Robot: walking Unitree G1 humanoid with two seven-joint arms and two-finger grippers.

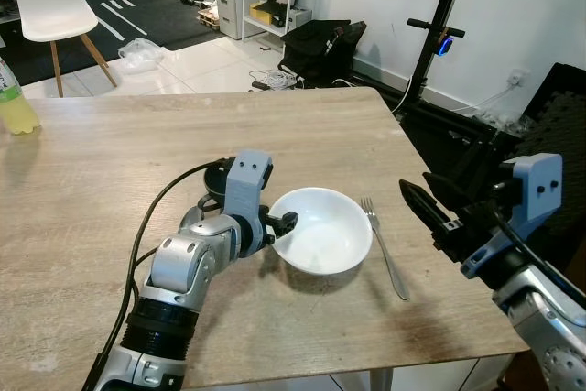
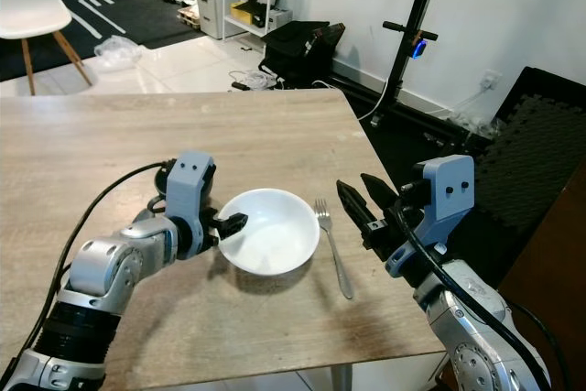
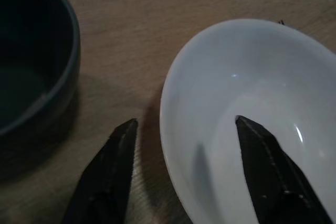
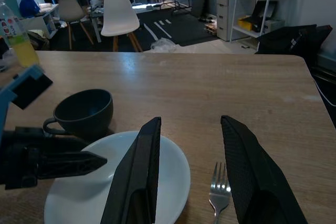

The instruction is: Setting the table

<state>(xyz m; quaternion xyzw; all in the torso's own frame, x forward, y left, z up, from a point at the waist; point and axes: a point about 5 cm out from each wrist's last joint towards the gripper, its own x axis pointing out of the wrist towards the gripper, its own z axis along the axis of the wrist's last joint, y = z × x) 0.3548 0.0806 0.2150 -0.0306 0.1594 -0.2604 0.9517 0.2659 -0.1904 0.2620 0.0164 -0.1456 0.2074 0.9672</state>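
Wooden bench (image 1: pixel 110 162), lower centre: left gripper (image 1: pixel 286 226), jaws spread astride white bowl (image 1: pixel 322 230) rim, perhaps touching; fork (image 1: pixel 385 246) beside; right gripper (image 1: pixel 423 206) lower right, jaws parted, empty.

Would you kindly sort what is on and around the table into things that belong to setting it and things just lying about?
Belonging to the job:
- white bowl, its rim between the open jaws of the left gripper
- fork, beside the bowl
- dark cup, behind the bowl
- right gripper, open above the table edge

Lying about:
- drink bottle
- white chair
- black bag
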